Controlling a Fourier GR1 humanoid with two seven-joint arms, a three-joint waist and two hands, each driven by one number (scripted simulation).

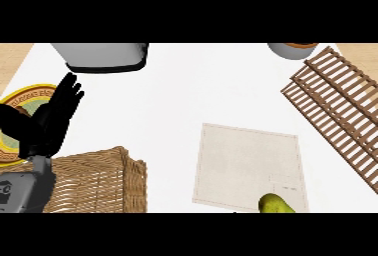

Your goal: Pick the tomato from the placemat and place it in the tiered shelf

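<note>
A kitchen, by every sign: white surface [184, 95] edged in pale wood, cloth placemat [247, 167] laid flat, wicker basket [100, 182] at the near left, slatted wooden tiered shelf [336, 107] along the right, grey pot-like vessel [103, 55] at the far edge, printed round plate [22, 100] far left.

A white surface [184, 95] carries a pale placemat [247, 165] at centre, a wicker basket [100, 182] at lower left, a slatted wooden shelf [339, 105] at right, a grey container [103, 56] at the top and a round yellow-rimmed plate [22, 102] at left.
</note>
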